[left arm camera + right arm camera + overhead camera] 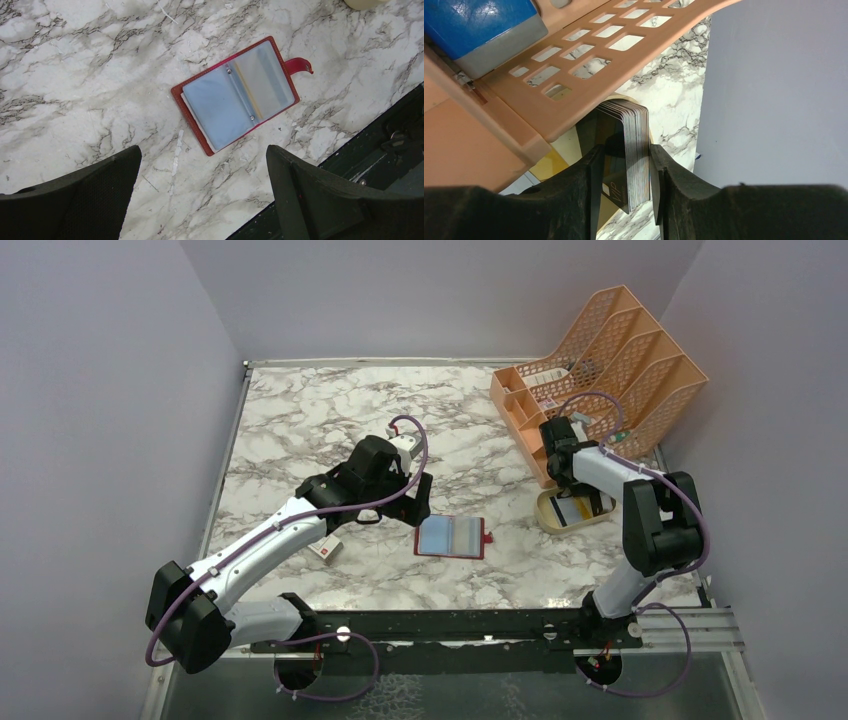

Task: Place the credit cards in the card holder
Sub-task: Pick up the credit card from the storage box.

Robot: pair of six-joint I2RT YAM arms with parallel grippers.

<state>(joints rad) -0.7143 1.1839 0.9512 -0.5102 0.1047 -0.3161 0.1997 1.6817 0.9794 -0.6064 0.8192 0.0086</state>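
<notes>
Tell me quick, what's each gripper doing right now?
Left gripper: open, holding nothing, above the open card holder.
Right gripper: closing on a stack of credit cards.

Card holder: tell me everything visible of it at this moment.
The card holder is a small red leather-like bifold, lying open and flat on the marble table, turned diagonal in the left wrist view. Its clear plastic sleeves face up, pinned along the spine by two metal studs. A red snap tab sticks out from one outer edge. Only the table touches it; the left gripper hangs open above it.
</notes>
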